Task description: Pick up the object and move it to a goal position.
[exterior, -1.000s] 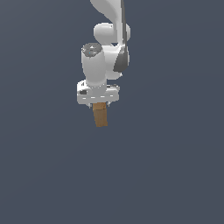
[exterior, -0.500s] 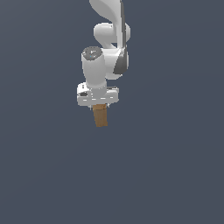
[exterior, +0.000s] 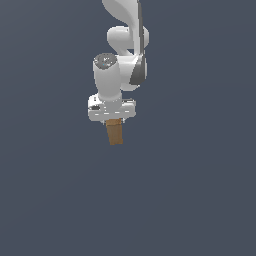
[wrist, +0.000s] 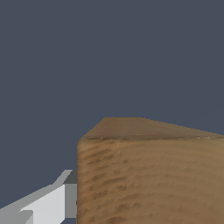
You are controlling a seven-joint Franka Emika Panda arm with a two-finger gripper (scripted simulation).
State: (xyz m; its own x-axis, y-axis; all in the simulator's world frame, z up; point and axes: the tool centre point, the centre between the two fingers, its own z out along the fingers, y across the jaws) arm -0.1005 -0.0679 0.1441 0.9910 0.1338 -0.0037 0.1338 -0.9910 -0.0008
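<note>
In the exterior view, the white arm (exterior: pixel 120 65) comes down from the top edge against a plain dark grey-blue backdrop. At its lower end sits the white end effector (exterior: pixel 114 122), a broad flat housing that is wider than what it carries. Below it is the block (exterior: pixel 115 133), orange-brown and elongated, tilted slightly (its lower end leans toward the exterior view's right). The fingers themselves are mostly hidden behind the housing and the block, but the block still stands on the floor, with the end effector at its upper end.

In the wrist view, one light grey finger (wrist: pixel 48 203) shows beside the block (wrist: pixel 151 179), pressed against its side. The block fills much of this picture (its wood-like grain runs in curved bands across the near face), and a narrower, darker face slopes away beyond it. The other finger lies outside the picture, past the block's far side.
</note>
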